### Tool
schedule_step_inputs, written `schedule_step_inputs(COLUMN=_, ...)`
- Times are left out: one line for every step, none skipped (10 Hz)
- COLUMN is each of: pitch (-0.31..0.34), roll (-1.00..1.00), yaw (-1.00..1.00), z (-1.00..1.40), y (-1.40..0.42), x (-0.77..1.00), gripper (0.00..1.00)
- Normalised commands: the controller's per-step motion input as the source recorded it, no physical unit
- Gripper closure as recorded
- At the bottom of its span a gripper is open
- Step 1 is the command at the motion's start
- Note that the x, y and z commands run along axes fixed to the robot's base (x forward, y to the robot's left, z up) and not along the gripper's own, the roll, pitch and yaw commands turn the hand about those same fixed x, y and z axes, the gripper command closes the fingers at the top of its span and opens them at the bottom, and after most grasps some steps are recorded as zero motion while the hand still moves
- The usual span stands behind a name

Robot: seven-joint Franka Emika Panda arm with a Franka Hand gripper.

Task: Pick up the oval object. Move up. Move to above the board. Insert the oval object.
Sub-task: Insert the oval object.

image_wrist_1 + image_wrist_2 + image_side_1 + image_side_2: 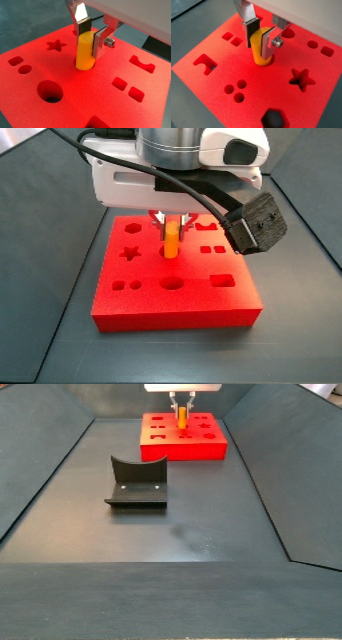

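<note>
- The claw (92, 34) sits over the board's middle, its plates clamped on the upper end of the peg (85, 52).
- The peg stands upright, its lower end in a cut-out in the board (80, 100), as both wrist views show (261, 50).
- On the counter (201, 524) the fixture (136, 482) stands apart from the board (201, 446).

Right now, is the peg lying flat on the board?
No: the peg stands upright between the gripper's fingers, its lower end in a cut-out of the board.
</note>
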Motion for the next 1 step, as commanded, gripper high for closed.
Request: schedule_step_inputs(pitch=-0.003, roll=0.0, yaw=0.0, z=-0.01, y=0.0, x=0.0, gripper=1.0)
